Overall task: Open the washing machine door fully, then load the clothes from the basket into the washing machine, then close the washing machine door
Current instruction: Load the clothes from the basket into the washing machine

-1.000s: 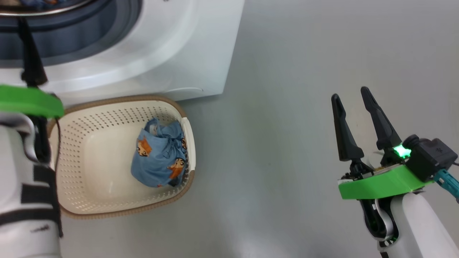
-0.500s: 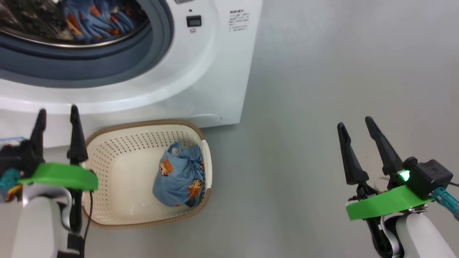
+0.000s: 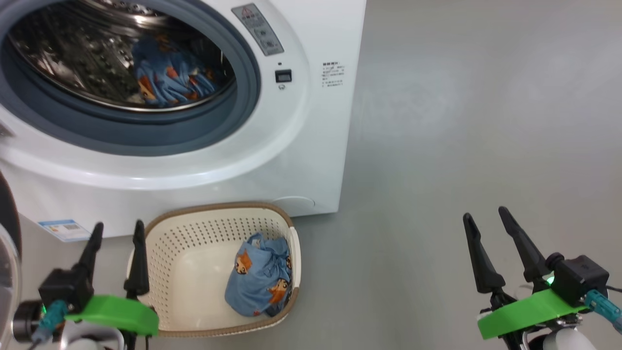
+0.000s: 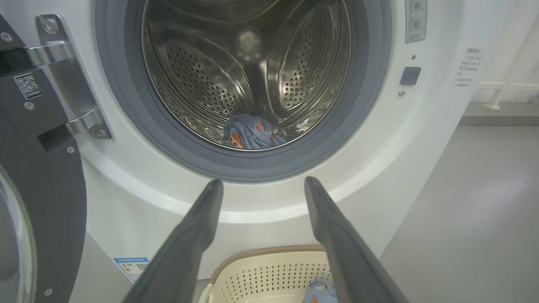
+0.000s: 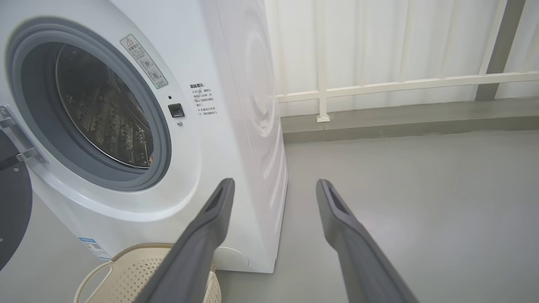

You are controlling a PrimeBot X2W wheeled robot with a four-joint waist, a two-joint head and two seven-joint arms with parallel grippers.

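The white washing machine point(image 3: 311, 126) stands with its steel drum point(image 4: 236, 75) exposed. Its black-rimmed door point(image 4: 38, 189) is swung out on the left, and an edge of the door point(image 3: 7, 253) shows in the head view. A blue printed garment point(image 3: 165, 78) lies in the drum, the same garment point(image 4: 252, 132) showing in the left wrist view. On the floor before the machine sits the cream basket point(image 3: 194, 257), holding a bundled blue garment point(image 3: 262, 274) at its right side. My left gripper point(image 3: 116, 231) is open and empty beside the basket's left rim. My right gripper point(image 3: 486, 216) is open and empty, far right.
Grey floor point(image 3: 461, 121) spreads to the right of the machine. A blue label point(image 3: 63, 229) is stuck low on the machine's front. In the right wrist view, a white rail point(image 5: 400, 86) and a raised grey kerb point(image 5: 400, 120) run behind the machine.
The head view has tilted up, bringing the drum and its garment into sight. The left gripper has pulled back from the machine's mouth to beside the basket, empty. The right gripper keeps its pose.
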